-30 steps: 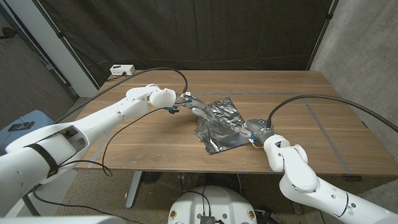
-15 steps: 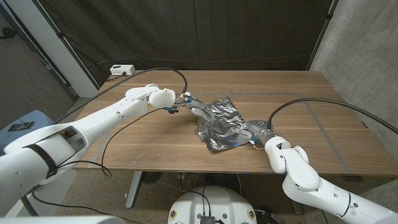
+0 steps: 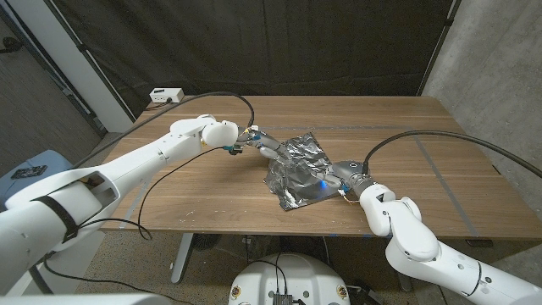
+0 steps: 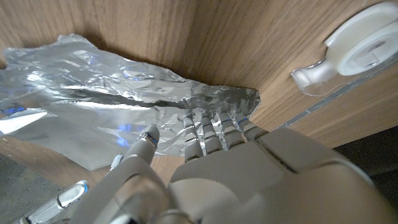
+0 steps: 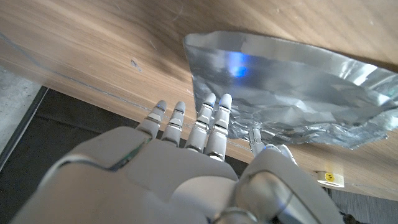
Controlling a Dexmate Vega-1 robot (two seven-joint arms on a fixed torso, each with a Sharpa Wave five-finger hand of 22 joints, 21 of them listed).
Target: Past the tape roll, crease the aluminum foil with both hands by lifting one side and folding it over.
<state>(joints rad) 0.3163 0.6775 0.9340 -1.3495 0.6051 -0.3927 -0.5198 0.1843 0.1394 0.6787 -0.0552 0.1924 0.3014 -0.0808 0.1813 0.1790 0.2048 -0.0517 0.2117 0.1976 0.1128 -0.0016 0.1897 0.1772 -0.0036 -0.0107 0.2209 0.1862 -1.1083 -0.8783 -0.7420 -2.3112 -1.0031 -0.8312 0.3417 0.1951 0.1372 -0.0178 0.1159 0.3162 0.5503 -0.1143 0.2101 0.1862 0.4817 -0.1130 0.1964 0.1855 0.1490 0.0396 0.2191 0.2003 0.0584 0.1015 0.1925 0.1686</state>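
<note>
Left hand pinching the far edge of the crumpled aluminum foil at mid-counter; right hand gripping the raised near side. Tape roll just beside the left hand, in the left wrist view.

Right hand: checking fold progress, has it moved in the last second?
Yes. The right hand has edged away from the table's near edge, over the aluminum foil.
</note>
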